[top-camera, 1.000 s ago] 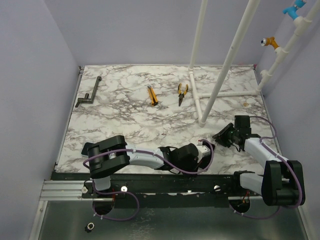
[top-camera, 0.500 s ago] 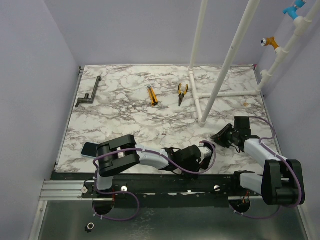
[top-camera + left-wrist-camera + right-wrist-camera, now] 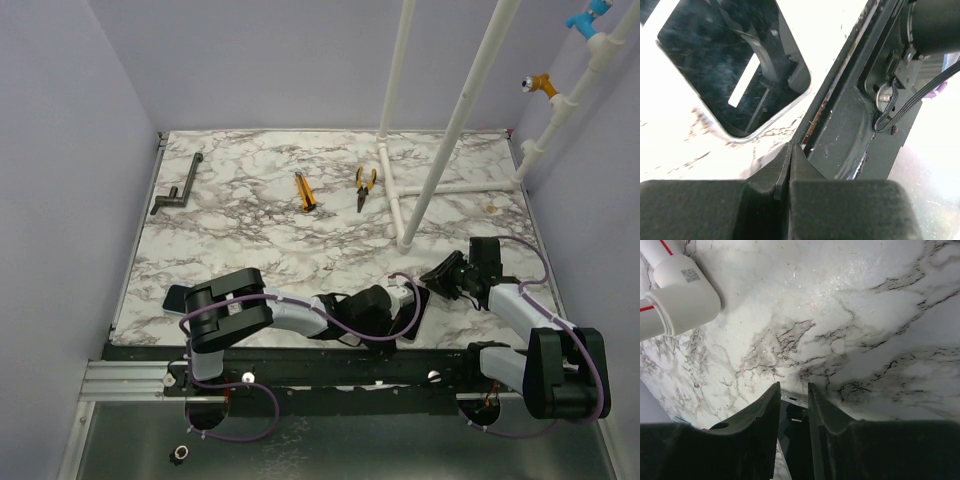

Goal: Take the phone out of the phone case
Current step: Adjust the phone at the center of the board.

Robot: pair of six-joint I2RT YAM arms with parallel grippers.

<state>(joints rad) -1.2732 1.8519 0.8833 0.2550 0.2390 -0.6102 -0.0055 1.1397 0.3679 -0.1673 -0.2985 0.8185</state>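
The phone (image 3: 420, 305) is black with a pale rim and lies close to the table's near edge, right of centre. In the left wrist view its glossy screen (image 3: 730, 65) fills the upper left. My left gripper (image 3: 405, 328) is shut and empty, tips (image 3: 790, 146) low over the table edge beside the phone's corner. My right gripper (image 3: 432, 280) reaches the phone's far end. Its fingers (image 3: 793, 385) stand a narrow gap apart, filled by the rimmed end of the phone (image 3: 792, 412). A dark flat piece (image 3: 174, 297), perhaps the phone case, lies at the near left.
Yellow-handled pliers (image 3: 366, 185), a yellow utility knife (image 3: 305, 190) and a dark metal crank (image 3: 178, 190) lie toward the back. A white pipe frame (image 3: 410, 215) stands at the back right, its foot (image 3: 680, 302) near my right gripper. The black front rail (image 3: 850, 130) runs just past the phone.
My left arm has swung, and its gripper has moved only a little beside the phone. The right gripper has hardly moved.
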